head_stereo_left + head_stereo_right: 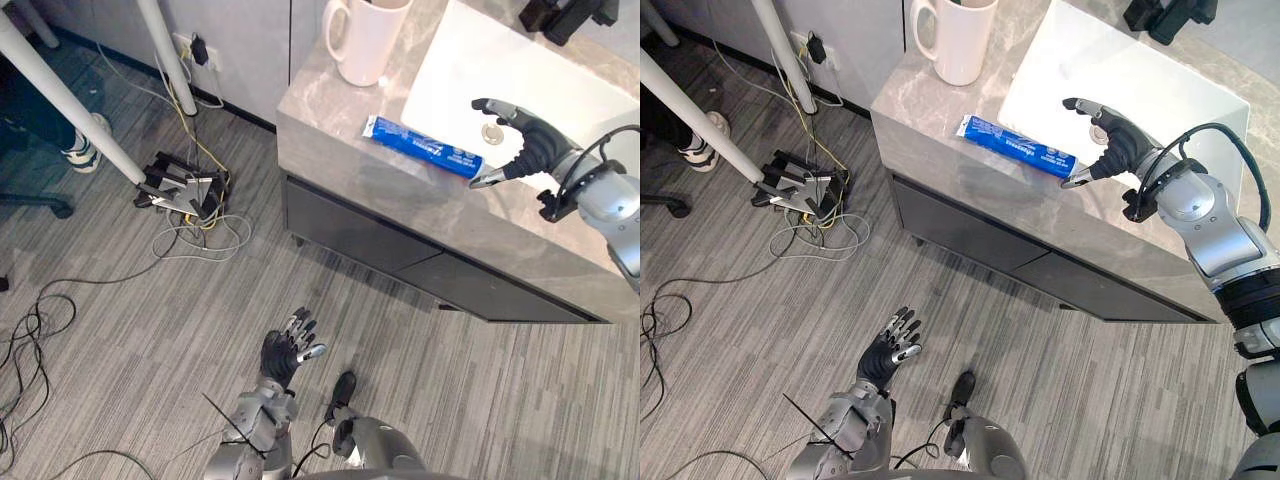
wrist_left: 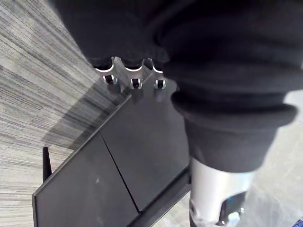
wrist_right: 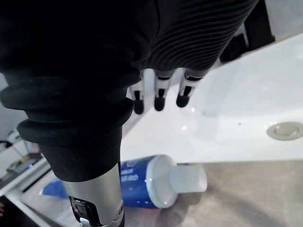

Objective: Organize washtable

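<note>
A blue toothpaste tube [image 1: 420, 147] with a white cap lies on the grey marble countertop [image 1: 330, 110], along the near rim of the white sink [image 1: 520, 70]. My right hand [image 1: 532, 146] hovers open at the tube's cap end, fingers spread over the sink edge and thumb tip close to the cap. In the right wrist view the tube [image 3: 137, 182] lies just under the straight fingers [image 3: 160, 99], untouched. A white mug [image 1: 365, 40] stands at the counter's far left corner. My left hand [image 1: 285, 350] hangs open low over the floor, in front of the cabinet.
A black faucet [image 1: 565, 15] sits behind the sink. Dark drawer fronts [image 1: 400, 255] run below the counter. On the floor to the left lie a power strip with tangled cables [image 1: 185, 190], white slanted table legs [image 1: 70, 95] and a person's shoe [image 1: 85, 145].
</note>
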### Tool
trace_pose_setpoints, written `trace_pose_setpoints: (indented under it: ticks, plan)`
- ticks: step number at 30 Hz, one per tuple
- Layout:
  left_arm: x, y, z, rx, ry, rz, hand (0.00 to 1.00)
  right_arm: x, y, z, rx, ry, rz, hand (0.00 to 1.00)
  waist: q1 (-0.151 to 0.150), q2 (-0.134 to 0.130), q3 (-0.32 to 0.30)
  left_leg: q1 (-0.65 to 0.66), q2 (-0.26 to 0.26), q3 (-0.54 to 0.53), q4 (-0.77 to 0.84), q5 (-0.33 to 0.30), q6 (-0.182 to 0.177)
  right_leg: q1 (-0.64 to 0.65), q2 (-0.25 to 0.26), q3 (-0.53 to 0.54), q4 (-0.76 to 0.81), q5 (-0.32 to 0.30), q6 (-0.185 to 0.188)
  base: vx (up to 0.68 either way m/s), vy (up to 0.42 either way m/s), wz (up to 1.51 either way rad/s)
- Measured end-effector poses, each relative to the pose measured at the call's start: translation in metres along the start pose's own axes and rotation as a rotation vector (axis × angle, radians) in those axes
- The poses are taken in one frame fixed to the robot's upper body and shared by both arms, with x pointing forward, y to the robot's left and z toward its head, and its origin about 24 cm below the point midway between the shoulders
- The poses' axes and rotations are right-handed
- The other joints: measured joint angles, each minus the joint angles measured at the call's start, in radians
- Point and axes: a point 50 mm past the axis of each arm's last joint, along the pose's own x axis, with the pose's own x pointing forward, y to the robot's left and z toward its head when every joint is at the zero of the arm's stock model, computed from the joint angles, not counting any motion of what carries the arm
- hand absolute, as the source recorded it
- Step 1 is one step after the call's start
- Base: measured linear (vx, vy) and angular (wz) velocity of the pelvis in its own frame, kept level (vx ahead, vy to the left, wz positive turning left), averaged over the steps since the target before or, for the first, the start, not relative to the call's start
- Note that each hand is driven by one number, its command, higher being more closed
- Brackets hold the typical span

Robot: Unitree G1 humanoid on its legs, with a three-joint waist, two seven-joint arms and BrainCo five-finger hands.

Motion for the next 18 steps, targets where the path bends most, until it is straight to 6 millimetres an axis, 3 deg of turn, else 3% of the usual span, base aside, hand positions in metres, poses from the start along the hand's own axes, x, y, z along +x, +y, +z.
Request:
trace_pose_setpoints:
  ticks: [5,6,18]
  plan:
    - [0.002,0.000,0.002,0.002,-0.007,0.012,0.00,0.000,0.001,0.000,0.003,-0.002,0.001,0.00,0.003,-0.001,0.013,-0.005,0.000,-0.001,0.003,0.000,0.000,-0.004,0.000,0.000,0.000,0.000,0.000,0.00,0.000,0.00]
    - [0.002,0.000,0.002,0.002,-0.007,0.013,0.00,0.000,0.001,0.000,0.003,-0.002,0.001,1.00,0.003,-0.001,0.013,-0.010,0.000,-0.002,0.000,0.000,0.000,-0.009,0.001,0.000,0.001,0.000,0.000,0.00,0.000,0.00]
    - [0.006,0.007,0.012,0.011,-0.044,0.039,0.00,0.005,-0.018,0.012,-0.008,-0.034,-0.095,1.00,0.002,-0.006,0.051,-0.039,0.001,-0.017,0.005,0.006,-0.002,-0.031,0.004,-0.011,0.001,0.002,-0.004,0.01,0.001,0.02]
